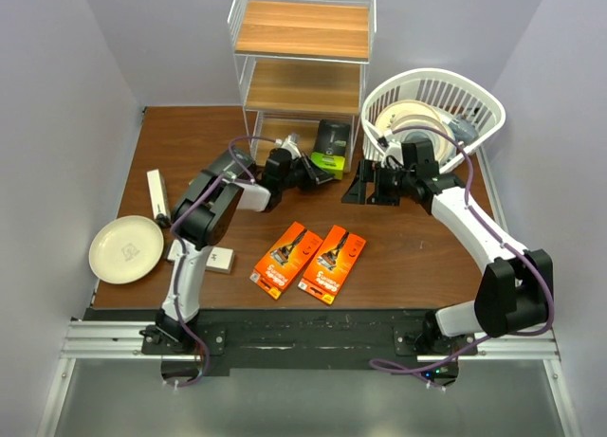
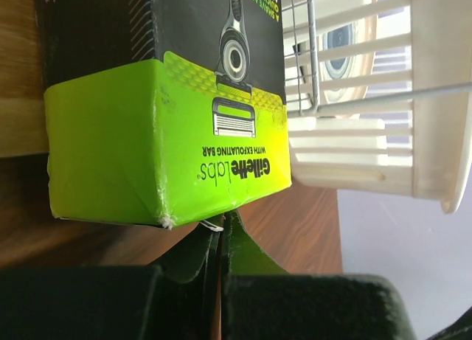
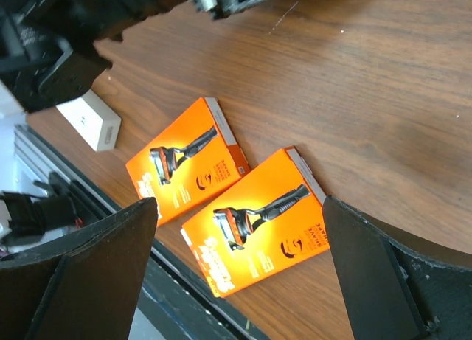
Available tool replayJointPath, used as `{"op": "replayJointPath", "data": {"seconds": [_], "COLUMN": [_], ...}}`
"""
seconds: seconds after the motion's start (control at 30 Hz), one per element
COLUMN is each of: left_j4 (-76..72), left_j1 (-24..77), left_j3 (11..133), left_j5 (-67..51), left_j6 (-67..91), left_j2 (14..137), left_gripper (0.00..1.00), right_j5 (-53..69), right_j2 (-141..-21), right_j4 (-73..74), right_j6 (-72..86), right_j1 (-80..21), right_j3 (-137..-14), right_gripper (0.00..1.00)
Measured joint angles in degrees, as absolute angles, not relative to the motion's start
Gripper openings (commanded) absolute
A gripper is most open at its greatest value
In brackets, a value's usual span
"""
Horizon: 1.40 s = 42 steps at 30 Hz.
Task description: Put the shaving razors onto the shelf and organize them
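A black box with a lime-green end (image 1: 329,145) stands at the foot of the shelf (image 1: 303,39). It fills the left wrist view (image 2: 162,148). My left gripper (image 1: 311,170) is shut, its tips (image 2: 221,220) against the box's lower green edge with nothing between them. Two orange cards (image 1: 286,259) (image 1: 332,264) lie flat at the table's front middle. My right gripper (image 1: 366,187) is open and empty above the table. Both cards (image 3: 188,159) (image 3: 254,222) show below its fingers. One slim white box (image 1: 157,194) lies at the left, another (image 1: 215,260) by the left arm.
A white slotted basket (image 1: 479,100) with cream plates stands at the back right, close to the shelf's right post, and shows in the left wrist view (image 2: 435,119). A cream plate (image 1: 126,248) lies at the front left. The shelf's upper boards are bare.
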<state>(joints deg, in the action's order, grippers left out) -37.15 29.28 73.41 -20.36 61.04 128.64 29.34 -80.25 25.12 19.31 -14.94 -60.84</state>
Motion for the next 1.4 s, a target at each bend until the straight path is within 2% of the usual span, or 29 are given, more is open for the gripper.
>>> {"op": "replayJointPath", "data": {"seconds": [0.4, 0.67, 0.77, 0.8, 0.87, 0.97, 1.0, 1.13, 1.27, 1.4], "left_j4": [-36.4, -36.2, -36.1, -36.1, -36.2, -36.6, -36.5, -33.6, -26.5, -17.0], "left_j1": [30.5, 30.5, 30.5, 30.5, 30.6, 30.5, 30.5, 29.1, 24.4, 17.1], "left_j3": [79.3, 81.1, 81.8, 81.9, 81.9, 80.9, 79.8, 71.9, 63.4, 60.6], "left_j5": [-18.2, -17.2, -16.8, -16.7, -16.8, -17.5, -18.0, -20.9, -24.8, -28.8], "left_j6": [63.0, 63.4, 63.4, 63.4, 63.4, 63.3, 63.1, 62.2, 57.9, 49.0], "left_j2": [132.4, 133.6, 134.0, 134.0, 134.0, 133.6, 133.0, 126.9, 114.3, 100.9], "left_gripper": [0.00, 0.05, 0.16, 0.28, 0.38, 0.66, 0.70, 0.73, 0.73, 0.77], "right_j5": [31.7, 32.5, 32.5, 32.5, 32.5, 32.5, 32.5, 32.6, 32.9, 32.9], "right_j2": [-80.2, -80.4, -80.4, -80.4, -80.4, -80.7, -80.9, -81.9, -82.5, -82.6], "right_j4": [25.1, 25.1, 25.1, 25.1, 25.1, 25.1, 25.2, 25.4, 24.8, 23.3], "right_j6": [16.8, 16.8, 16.6, 16.4, 16.2, 15.6, 15.4, 14.4, 13.8, 13.9], "right_j1": [-14.9, -15.0, -14.9, -14.9, -14.9, -14.9, -14.9, -14.9, -15.0, -16.2], "right_j3": [-60.8, -60.8, -60.8, -60.8, -60.8, -60.8, -60.8, -61.2, -61.8, -61.8], "right_gripper": [0.99, 0.99, 0.99, 0.99, 0.99, 0.99, 0.99, 0.99, 0.99, 0.97]}}
